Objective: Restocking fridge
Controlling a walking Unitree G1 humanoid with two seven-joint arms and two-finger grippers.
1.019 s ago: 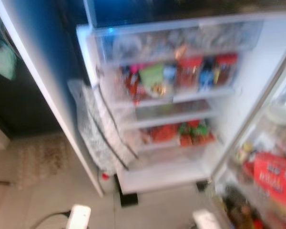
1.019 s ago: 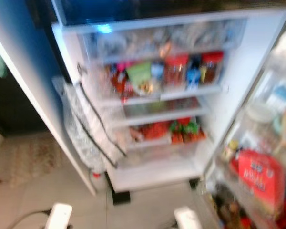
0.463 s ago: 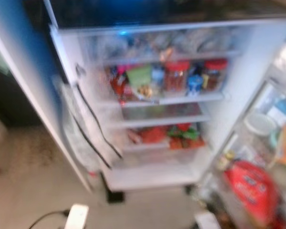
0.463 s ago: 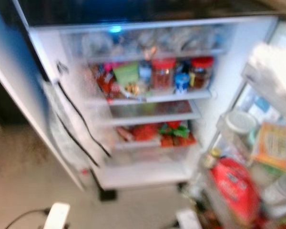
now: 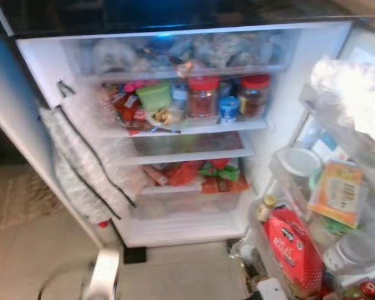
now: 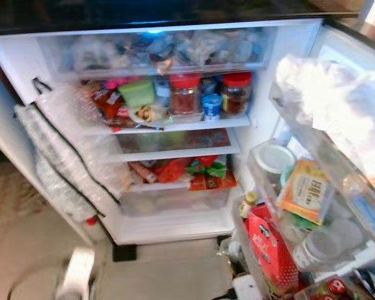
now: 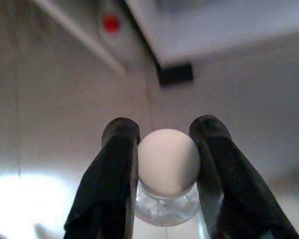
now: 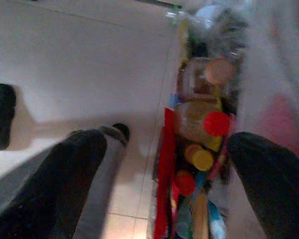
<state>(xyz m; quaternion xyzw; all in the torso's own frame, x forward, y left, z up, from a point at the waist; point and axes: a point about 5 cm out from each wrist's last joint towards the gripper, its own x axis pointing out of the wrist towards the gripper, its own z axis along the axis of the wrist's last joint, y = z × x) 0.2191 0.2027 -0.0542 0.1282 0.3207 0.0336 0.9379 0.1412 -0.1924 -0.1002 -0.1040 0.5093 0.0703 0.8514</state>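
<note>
The fridge [image 6: 281, 100] stands open before the robot, its shelves crowded: a clear drawer [image 6: 156, 50] of bagged food along the top edge, red-lidded jars [image 6: 186, 94] and a green tub [image 6: 137, 92] on the shelf below, and red and green packets [image 6: 187, 170] low down. One middle shelf [image 6: 172, 141] looks nearly bare and offers the easiest room. To the right the door bins [image 6: 281, 206] hold a red packet [image 6: 269, 247], a round white-lidded tub [image 6: 274, 159] and an orange carton [image 6: 306, 190]. Clear bubble wrap [image 6: 56, 156] hangs at the fridge's left edge. The floor [image 6: 169, 269] in front is pale tile.

The left gripper [image 7: 164, 164] is low, above that floor, its jaws closed on a small clear bottle [image 7: 167, 206] just under its rounded white cap [image 7: 168, 159]. The bottle seems rigid, light and smooth-sided, glass or hard plastic, though only its top is visible. A hold at the neck can slip or swing, so it wants steady carriage and a gentle set-down. The cap's shoulder gives the fingers [image 7: 112, 169] something to catch under.

The right gripper [image 8: 164, 164] hangs with jaws spread wide and empty beside the lowest door bin, over bottles with red and yellow caps [image 8: 209, 134].
</note>
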